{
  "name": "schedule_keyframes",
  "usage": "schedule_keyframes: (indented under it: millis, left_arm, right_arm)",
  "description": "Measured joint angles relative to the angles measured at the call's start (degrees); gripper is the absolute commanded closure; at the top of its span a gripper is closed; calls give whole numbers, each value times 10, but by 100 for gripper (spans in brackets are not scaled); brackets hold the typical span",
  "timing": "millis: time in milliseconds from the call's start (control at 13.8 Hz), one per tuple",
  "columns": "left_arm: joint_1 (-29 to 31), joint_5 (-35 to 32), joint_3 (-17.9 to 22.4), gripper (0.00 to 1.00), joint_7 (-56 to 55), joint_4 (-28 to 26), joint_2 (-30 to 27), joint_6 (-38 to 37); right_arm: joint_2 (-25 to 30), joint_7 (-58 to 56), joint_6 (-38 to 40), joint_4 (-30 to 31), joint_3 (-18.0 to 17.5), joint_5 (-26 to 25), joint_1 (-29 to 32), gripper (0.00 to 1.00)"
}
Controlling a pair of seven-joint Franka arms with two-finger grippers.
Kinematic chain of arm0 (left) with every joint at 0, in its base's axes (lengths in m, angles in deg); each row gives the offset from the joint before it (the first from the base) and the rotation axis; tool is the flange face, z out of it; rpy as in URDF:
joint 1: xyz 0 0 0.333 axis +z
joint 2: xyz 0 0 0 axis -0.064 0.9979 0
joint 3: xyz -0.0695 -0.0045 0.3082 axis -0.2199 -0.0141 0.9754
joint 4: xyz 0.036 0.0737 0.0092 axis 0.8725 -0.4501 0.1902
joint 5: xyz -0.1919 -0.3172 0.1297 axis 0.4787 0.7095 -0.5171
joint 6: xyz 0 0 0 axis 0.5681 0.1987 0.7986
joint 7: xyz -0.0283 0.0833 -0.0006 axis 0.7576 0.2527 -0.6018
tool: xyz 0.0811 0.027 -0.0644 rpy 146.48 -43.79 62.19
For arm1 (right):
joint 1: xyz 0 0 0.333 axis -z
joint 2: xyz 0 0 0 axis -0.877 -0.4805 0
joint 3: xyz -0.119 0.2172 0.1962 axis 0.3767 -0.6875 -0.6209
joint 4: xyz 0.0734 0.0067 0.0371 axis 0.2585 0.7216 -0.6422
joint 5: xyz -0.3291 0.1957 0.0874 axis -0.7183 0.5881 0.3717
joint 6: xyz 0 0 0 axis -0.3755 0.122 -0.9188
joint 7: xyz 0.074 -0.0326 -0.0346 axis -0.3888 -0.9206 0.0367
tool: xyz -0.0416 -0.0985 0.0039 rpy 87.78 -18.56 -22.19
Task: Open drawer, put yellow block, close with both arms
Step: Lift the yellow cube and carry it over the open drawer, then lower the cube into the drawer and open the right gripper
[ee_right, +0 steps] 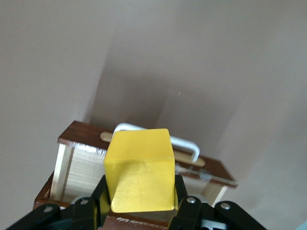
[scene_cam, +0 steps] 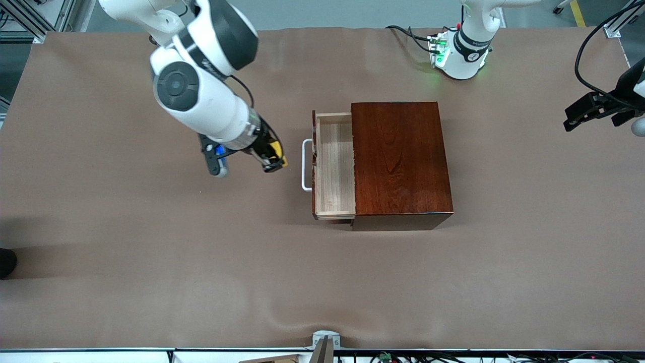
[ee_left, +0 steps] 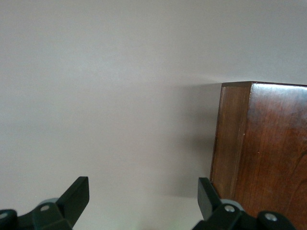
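Right gripper (scene_cam: 272, 160) hanging over the table (scene_cam: 126, 252) near the white handle (scene_cam: 306, 165), 2 fingers clamping the yellow block (ee_right: 139, 170), drawer (scene_cam: 333, 166) standing open from the mahogany box (scene_cam: 400, 161), left gripper (ee_left: 144, 199) waiting beside the box, fingers apart.

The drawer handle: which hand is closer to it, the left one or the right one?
The right. The right hand, shut on the yellow block, is beside the handle of the open drawer. The left hand waits open at the box's closed end.
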Motion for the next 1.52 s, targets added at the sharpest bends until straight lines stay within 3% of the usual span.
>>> schedule_keyframes:
  millis: [434, 1012, 1518]
  left_arm:
    - [0, 0, 0, 0, 0, 0, 0, 0]
    - [1, 0, 0, 0, 0, 0, 0, 0]
    - [1, 0, -2, 0, 0, 0, 0, 0]
  right_arm:
    - [-34, 130, -75, 2, 0, 3, -63, 100]
    - [-83, 183, -145, 8, 0, 3, -104, 100]
    - [-91, 191, -186, 47, 0, 5, -120, 100]
